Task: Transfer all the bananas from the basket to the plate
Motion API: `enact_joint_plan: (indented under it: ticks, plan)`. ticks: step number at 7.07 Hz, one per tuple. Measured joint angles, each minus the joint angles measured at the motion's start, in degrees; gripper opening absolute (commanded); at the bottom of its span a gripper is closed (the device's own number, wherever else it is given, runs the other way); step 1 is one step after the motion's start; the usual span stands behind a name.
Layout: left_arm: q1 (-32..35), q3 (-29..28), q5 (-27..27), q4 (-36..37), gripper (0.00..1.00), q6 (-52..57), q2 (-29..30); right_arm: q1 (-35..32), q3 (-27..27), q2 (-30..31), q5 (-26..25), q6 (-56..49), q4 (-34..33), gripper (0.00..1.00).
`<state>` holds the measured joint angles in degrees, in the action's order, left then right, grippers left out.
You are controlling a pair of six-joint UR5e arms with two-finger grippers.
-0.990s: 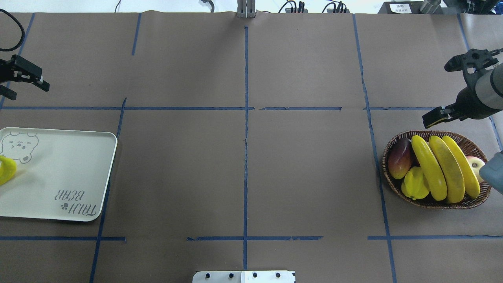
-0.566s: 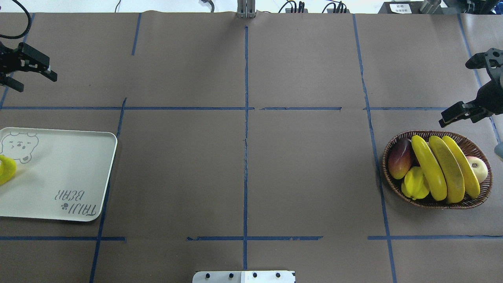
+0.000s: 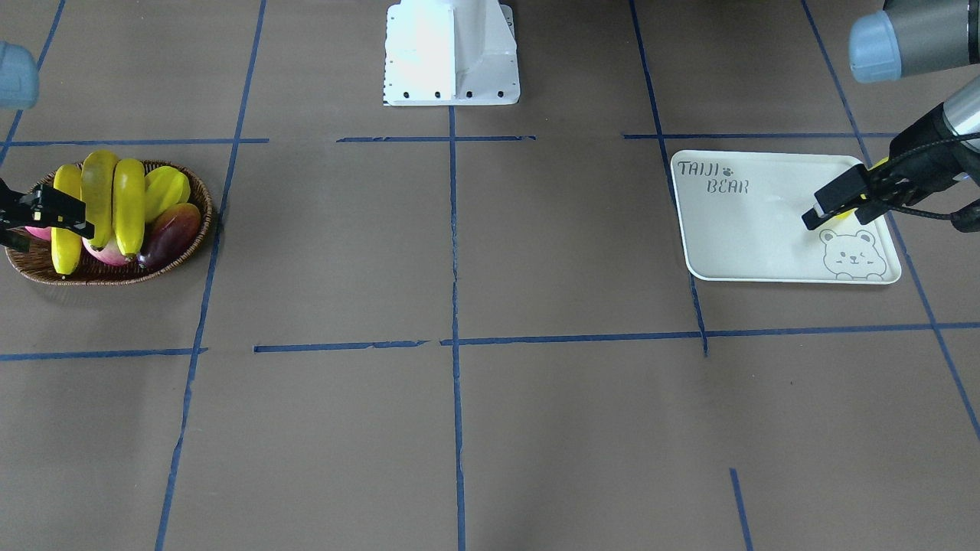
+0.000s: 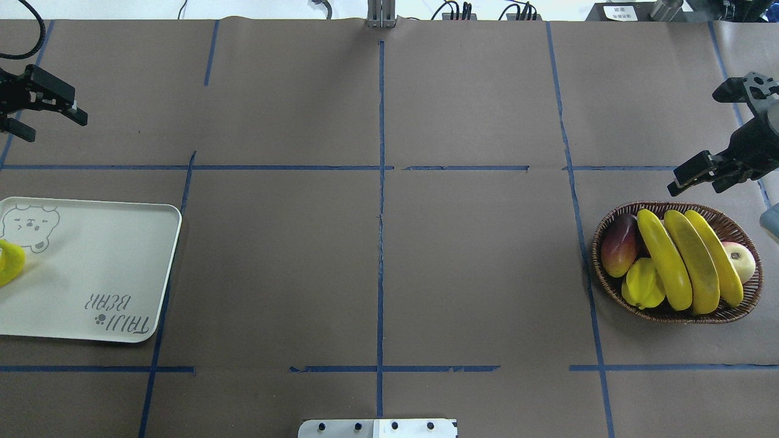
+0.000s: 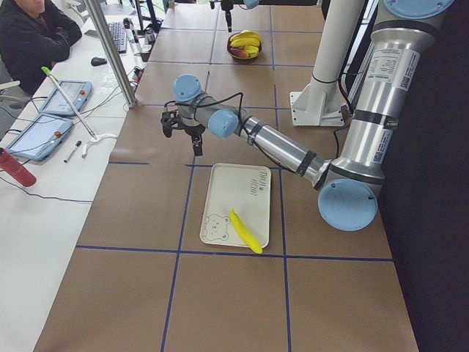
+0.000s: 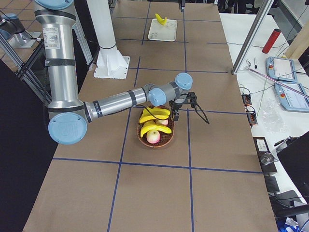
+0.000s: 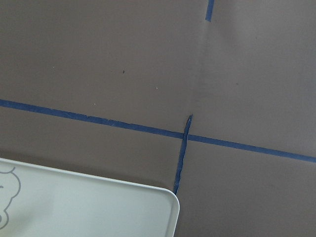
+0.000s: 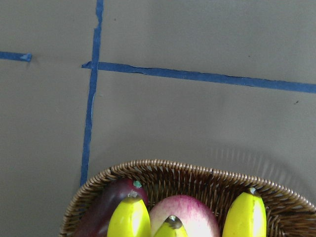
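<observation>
Yellow curved bananas (image 4: 691,261), three, are packed side by side in the oval brown wicker basket (image 4: 718,318) at the tabletop's right edge, a fourth banana (image 5: 245,232) laid on the pale bear-printed plate (image 4: 91,255) at the left edge; with right gripper (image 4: 694,141) and left gripper (image 4: 53,128) spread empty, two could be nipped together, dark purple mango (image 4: 619,244) and ridged starfruit (image 4: 644,286) crowding.

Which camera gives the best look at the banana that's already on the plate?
Exterior left: the banana lies whole and unblocked on the plate. Overhead crops it at the frame edge, front-facing hides most behind the left claw, exterior right shows it tiny, the wrist views miss it.
</observation>
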<state>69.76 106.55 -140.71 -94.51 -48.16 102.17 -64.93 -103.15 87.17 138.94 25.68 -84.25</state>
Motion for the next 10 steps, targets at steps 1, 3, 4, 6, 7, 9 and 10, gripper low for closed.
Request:
enact_joint_plan:
  ticks: [1,3,4,6,7,9,10]
  plan:
    - [0.0,0.4,0.0,0.0,1.0,0.0,0.0,1.0,0.0,1.0,0.8,0.0,0.1,1.0]
    - [0.0,0.8,0.0,0.0,1.0,-0.1,0.0,3.3,0.2,1.7,1.2,0.0,0.2,0.98]
    - [0.0,1.0,-0.1,0.0,1.0,-0.1,0.0,4.0,0.3,1.8,1.2,0.0,0.1,0.9]
    - [0.0,1.4,-0.1,0.1,1.0,-0.3,-0.1,4.7,0.3,2.4,1.4,0.0,0.0,0.84]
    - [0.0,1.6,-0.1,0.1,1.0,-0.3,-0.1,4.8,0.2,2.8,1.6,0.0,0.0,0.82]
    - [0.1,1.8,-0.1,0.1,1.0,-0.3,-0.1,5.0,0.2,3.1,2.3,0.0,0.1,0.44]
    - [0.1,1.9,-0.2,0.1,1.0,-0.4,-0.1,5.1,0.1,3.1,2.8,0.0,0.2,0.23]
